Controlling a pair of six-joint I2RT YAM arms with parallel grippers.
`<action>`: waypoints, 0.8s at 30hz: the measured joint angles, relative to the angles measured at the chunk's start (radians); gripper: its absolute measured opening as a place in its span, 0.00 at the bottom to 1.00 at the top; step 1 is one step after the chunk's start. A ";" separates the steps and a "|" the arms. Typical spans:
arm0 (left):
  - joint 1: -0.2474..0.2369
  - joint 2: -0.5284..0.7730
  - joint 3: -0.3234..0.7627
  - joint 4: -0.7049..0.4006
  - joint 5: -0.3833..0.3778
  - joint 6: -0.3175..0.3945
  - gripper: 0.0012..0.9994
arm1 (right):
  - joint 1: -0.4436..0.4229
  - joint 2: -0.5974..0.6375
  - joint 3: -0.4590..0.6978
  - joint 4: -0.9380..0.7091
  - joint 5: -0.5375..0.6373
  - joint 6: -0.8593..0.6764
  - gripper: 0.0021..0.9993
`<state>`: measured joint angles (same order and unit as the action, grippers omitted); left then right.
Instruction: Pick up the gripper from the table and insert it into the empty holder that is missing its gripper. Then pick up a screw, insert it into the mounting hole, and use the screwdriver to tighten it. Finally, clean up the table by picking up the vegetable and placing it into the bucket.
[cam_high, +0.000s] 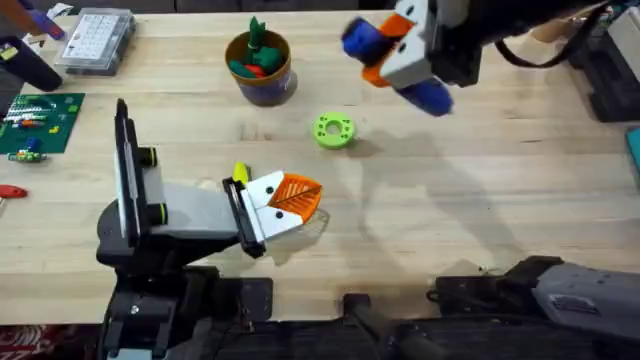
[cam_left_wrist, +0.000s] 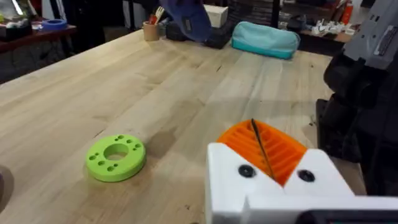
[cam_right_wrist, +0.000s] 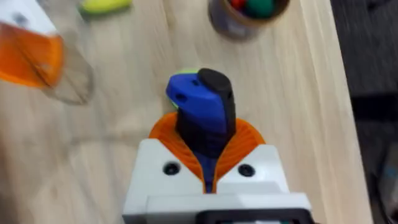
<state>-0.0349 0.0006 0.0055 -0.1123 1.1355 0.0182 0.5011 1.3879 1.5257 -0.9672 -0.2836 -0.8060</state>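
Note:
High over the table's far side, my right gripper (cam_high: 405, 58) (cam_right_wrist: 206, 140) is shut on the screwdriver (cam_high: 362, 38) (cam_right_wrist: 202, 106), whose blue handle and black cap stick out past the orange pads. My left arm is at the left with its black plate, grey-white body and yellow knobs. Two white-and-orange fingers sit at its end, pressed together. The left wrist view shows that pair as my left gripper (cam_left_wrist: 261, 134) (cam_high: 290, 195), shut and holding nothing. The bucket (cam_high: 262, 78) (cam_right_wrist: 239, 18) stands at the back with green and red vegetables (cam_high: 256, 52) inside.
A green ring with holes (cam_high: 333, 131) (cam_left_wrist: 115, 157) lies on the table (cam_high: 480, 190) beyond my left gripper's tip. A clear parts box (cam_high: 95, 40) and a green board (cam_high: 40, 120) sit at the far left. A teal pouch (cam_left_wrist: 264, 38) lies at the right edge.

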 joint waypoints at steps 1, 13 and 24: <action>0.000 0.000 0.000 0.000 0.000 0.000 0.02 | 0.000 0.012 0.000 -0.009 0.046 -0.016 0.04; 0.000 0.000 0.000 0.000 0.000 0.000 0.02 | -0.004 0.321 0.002 0.003 0.405 -0.110 0.04; 0.000 0.000 0.000 0.000 0.000 0.000 0.02 | -0.090 0.534 0.003 0.050 0.434 -0.131 0.04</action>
<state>-0.0349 0.0006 0.0055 -0.1123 1.1355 0.0181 0.4110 1.9220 1.5284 -0.9167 0.1503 -0.9366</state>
